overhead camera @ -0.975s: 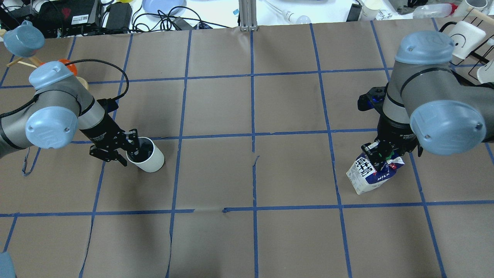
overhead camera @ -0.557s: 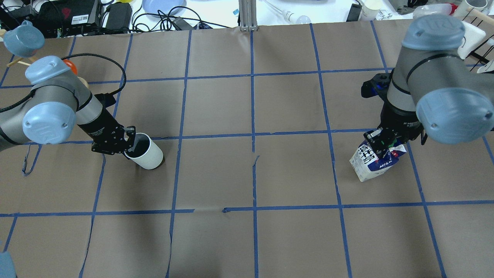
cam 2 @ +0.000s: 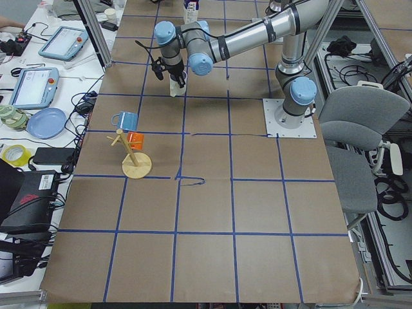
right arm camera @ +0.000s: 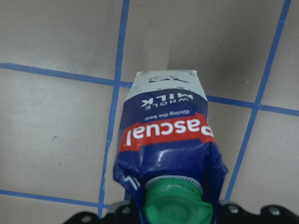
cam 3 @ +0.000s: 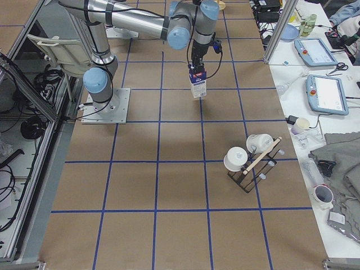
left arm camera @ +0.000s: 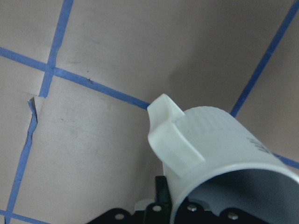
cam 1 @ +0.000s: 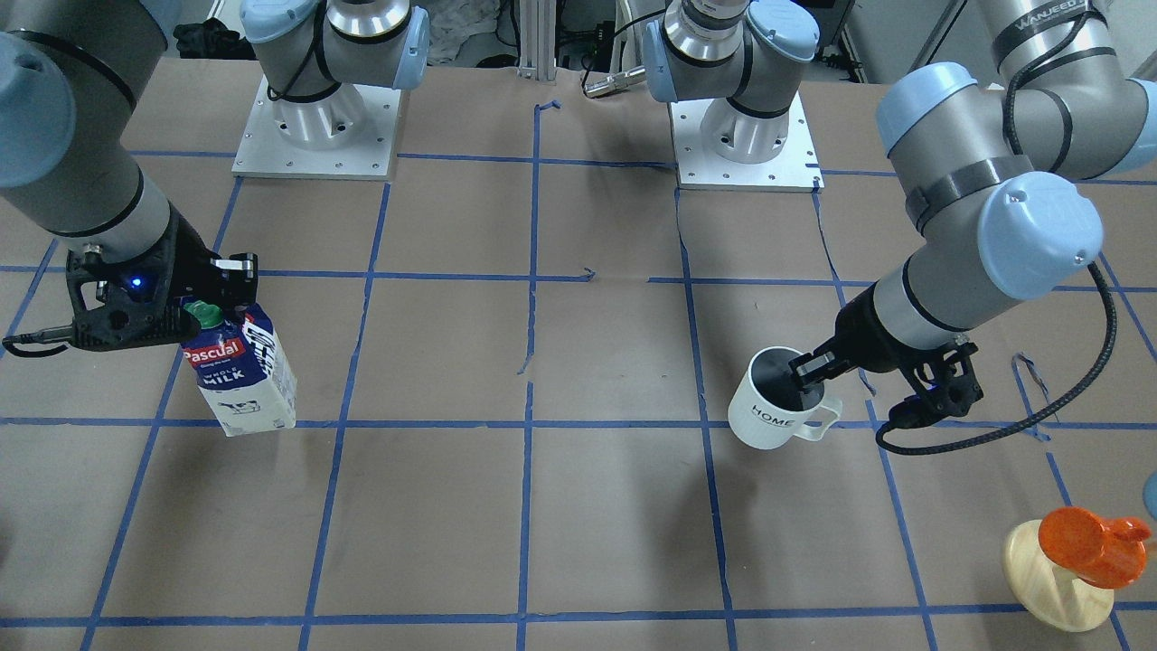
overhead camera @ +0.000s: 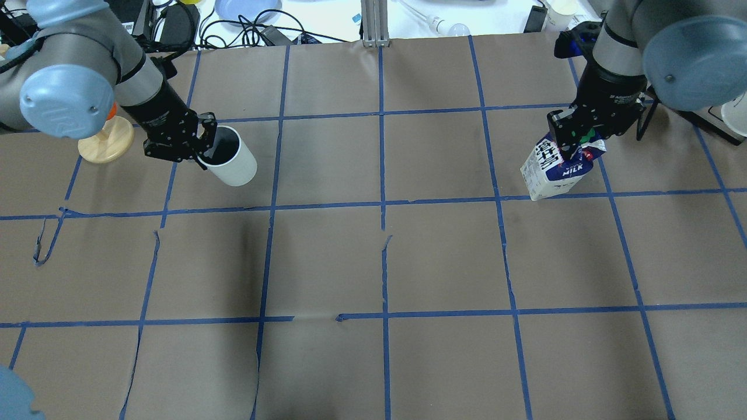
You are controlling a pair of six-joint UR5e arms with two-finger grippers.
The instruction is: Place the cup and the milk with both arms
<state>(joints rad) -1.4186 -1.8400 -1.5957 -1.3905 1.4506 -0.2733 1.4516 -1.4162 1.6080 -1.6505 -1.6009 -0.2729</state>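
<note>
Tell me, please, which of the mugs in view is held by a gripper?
The white mug lettered HOME: the left gripper pinches its rim. The orange mug sits on the wooden stand, with no gripper near.

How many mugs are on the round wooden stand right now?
2: a blue mug high on the stand, and an orange mug just below it. None seems hidden in the side view.

Arms: two – left arm (overhead camera: pixel 64 99), right arm (overhead camera: pixel 688 52); tools: two – left tool (cam 1: pixel 813 375), right tool (overhead camera: pixel 576 140); cup (cam 1: pixel 777 411): one; milk (cam 1: pixel 244 380): one; wooden stand (cam 2: pixel 137 166): one, with one orange mug (cam 1: pixel 1085 542), one blue mug (cam 2: pixel 125 120); wire rack (cam 3: pixel 242 177): one, two white cups (cam 3: pixel 236 158); base plates (cam 1: pixel 371 158): two.
</note>
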